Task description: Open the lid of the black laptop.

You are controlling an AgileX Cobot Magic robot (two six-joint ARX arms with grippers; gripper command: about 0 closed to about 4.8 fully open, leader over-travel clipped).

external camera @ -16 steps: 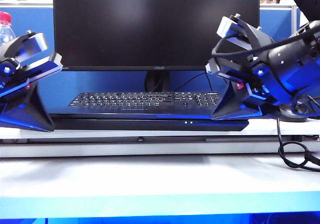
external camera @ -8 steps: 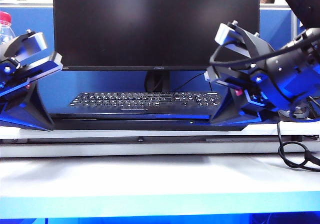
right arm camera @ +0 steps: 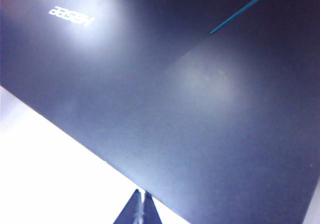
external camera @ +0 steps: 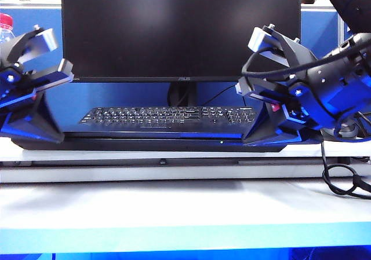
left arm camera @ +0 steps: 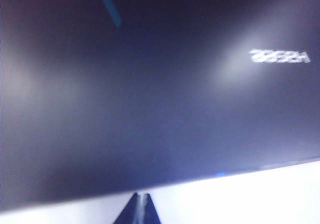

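Your left gripper (left arm camera: 139, 209) and right gripper (right arm camera: 139, 207) both show fingertips pressed together, holding nothing. Each sits at the front edge of the closed slim black laptop (external camera: 174, 143), low in the exterior frame, over its dark glossy lid (right arm camera: 200, 109).

The left gripper (external camera: 35, 134) sat low at the left edge of the exterior view, its dark wedge of fingers angled down and inward, the wrist camera housing tilted above it. The right gripper (external camera: 261, 135) mirrored it on the right side, fingers sloping down toward the middle, cables looping over the bulky wrist behind. In the left wrist view the fingertips (left arm camera: 140, 209) lay pressed together, only a thin seam between them. In the right wrist view the fingertips (right arm camera: 141, 207) were likewise closed tip to tip
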